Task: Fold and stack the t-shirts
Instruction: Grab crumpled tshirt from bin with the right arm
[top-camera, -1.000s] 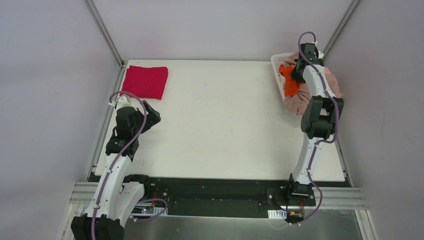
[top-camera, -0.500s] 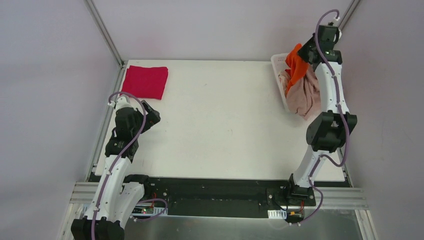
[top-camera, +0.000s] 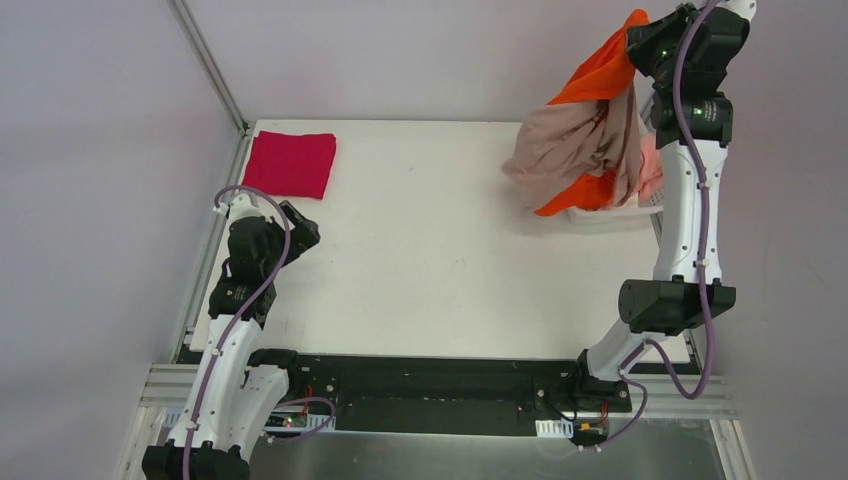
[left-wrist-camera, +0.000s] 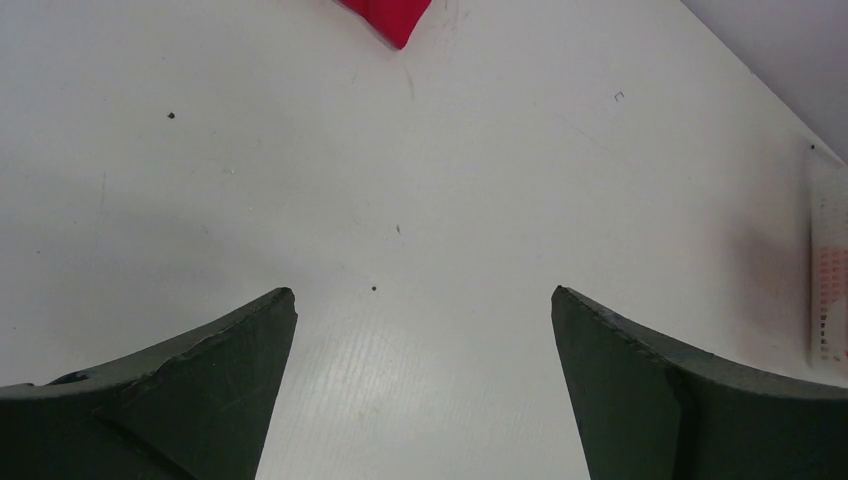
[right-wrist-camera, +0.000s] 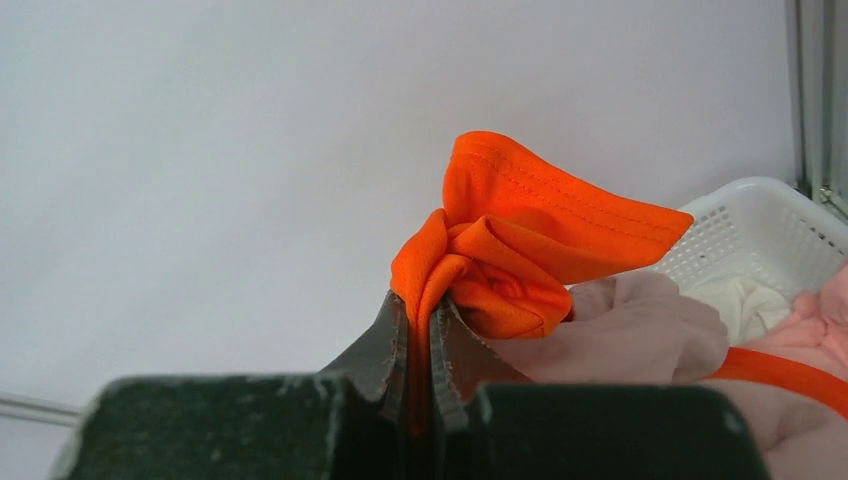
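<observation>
Bright orange cloth t-shirt (right-wrist-camera: 540, 215): bunched, clamped between the closed fingers of the right pincer (right-wrist-camera: 420, 300), high above the 1 o'clock corner of the white desk (top-camera: 430, 250). Dusty-pink cloth t-shirt (top-camera: 560, 150): tangled with it, hung at 7 o'clock of that pincer. White plastic lattice basket (top-camera: 610, 212): under the bundle, mostly hidden. Crimson folded t-shirt (top-camera: 291, 163): flat at the desk's 11 o'clock corner. Left pincer (left-wrist-camera: 423, 300): fingers apart, empty, above bare desk at 6 o'clock of the crimson shirt.
</observation>
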